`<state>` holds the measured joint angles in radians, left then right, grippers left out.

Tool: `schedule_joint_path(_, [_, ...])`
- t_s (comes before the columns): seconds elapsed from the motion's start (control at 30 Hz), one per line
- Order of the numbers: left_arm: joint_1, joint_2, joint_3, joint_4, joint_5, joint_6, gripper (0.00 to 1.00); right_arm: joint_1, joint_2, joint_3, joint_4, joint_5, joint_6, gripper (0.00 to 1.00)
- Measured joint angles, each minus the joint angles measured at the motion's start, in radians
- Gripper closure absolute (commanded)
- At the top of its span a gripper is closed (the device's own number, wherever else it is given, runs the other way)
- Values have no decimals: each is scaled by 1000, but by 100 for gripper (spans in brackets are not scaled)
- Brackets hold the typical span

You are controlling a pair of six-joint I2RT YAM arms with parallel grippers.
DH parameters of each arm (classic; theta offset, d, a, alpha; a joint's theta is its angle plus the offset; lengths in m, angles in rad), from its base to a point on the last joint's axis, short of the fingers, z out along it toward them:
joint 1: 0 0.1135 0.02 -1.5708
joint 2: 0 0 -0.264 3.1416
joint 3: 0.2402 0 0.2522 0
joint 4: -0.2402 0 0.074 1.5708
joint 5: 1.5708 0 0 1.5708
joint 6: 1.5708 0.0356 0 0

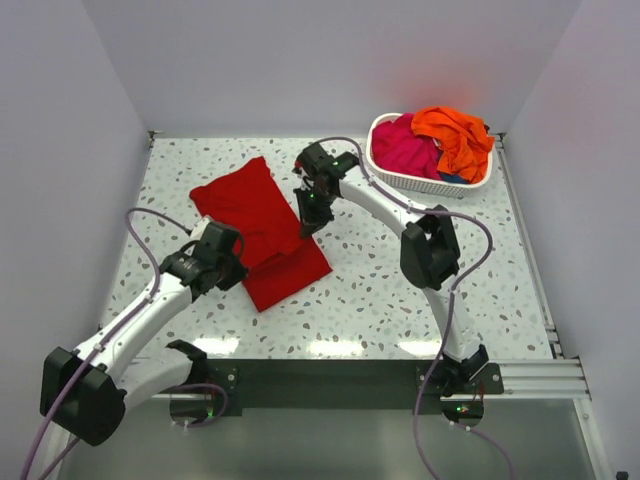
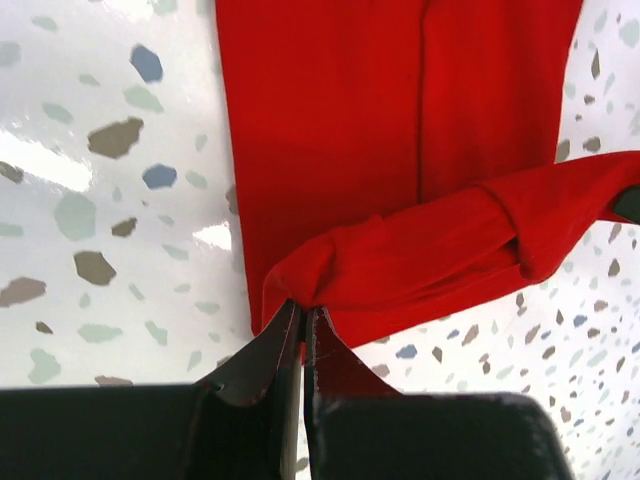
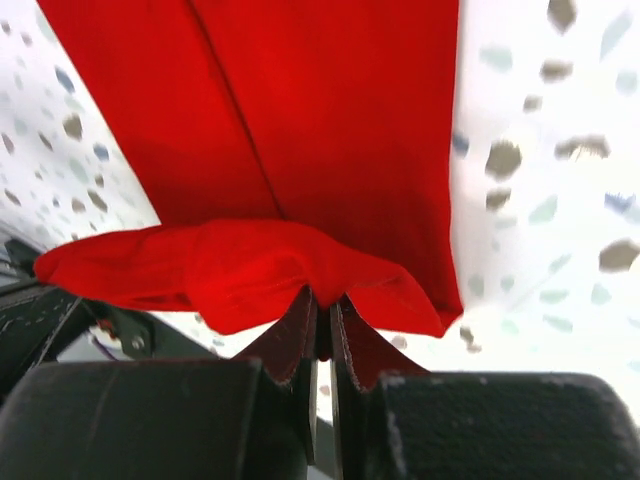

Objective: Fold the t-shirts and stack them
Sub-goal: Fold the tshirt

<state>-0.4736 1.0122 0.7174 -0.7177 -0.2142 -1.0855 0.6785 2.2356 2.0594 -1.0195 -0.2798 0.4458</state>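
**Deep red cloth t-shirt pinched at two edges**

The deep red cloth t-shirt lies partly folded on the white speckled table, left of centre, running diagonally from the far left toward the near middle. The left gripper has its fingers pressed nearly together on a bunched fold at the shirt's near edge. The right gripper is likewise clamped on a lifted fold along the shirt's right side, with cloth between its fingers. In the far right corner stands a white slatted plastic basket. It holds a magenta-pink t-shirt and a bright orange t-shirt, the orange one on top toward the right.
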Motion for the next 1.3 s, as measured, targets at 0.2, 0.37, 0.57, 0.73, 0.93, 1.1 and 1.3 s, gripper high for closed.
schedule_joint_path(0.2, [106, 96, 24, 48, 42, 103, 100, -18, 117, 140, 3, -2, 7, 100])
schedule_joint_path(0.37, [166, 144, 33, 75, 63, 155, 100, -26, 177, 187, 12, -8, 12, 100])
schedule_joint_path(0.57, [206, 209, 53, 108, 84, 193, 100, -27, 234, 235, 23, -20, 25, 100])
schedule_joint_path(0.73, [234, 277, 86, 105, 84, 216, 80, -33, 258, 269, 58, -45, 63, 66])
schedule_joint_path(0.93, [333, 278, 225, 50, 4, 241, 38, -65, 248, 261, 248, -124, 179, 19])
schedule_joint_path(1.1, [348, 237, 316, 42, -24, 255, 37, -105, 178, 223, 380, -161, 230, 16])
schedule_joint_path(1.3, [332, 167, 220, 61, 39, 267, 34, -122, 13, 45, 426, -162, 183, 17])
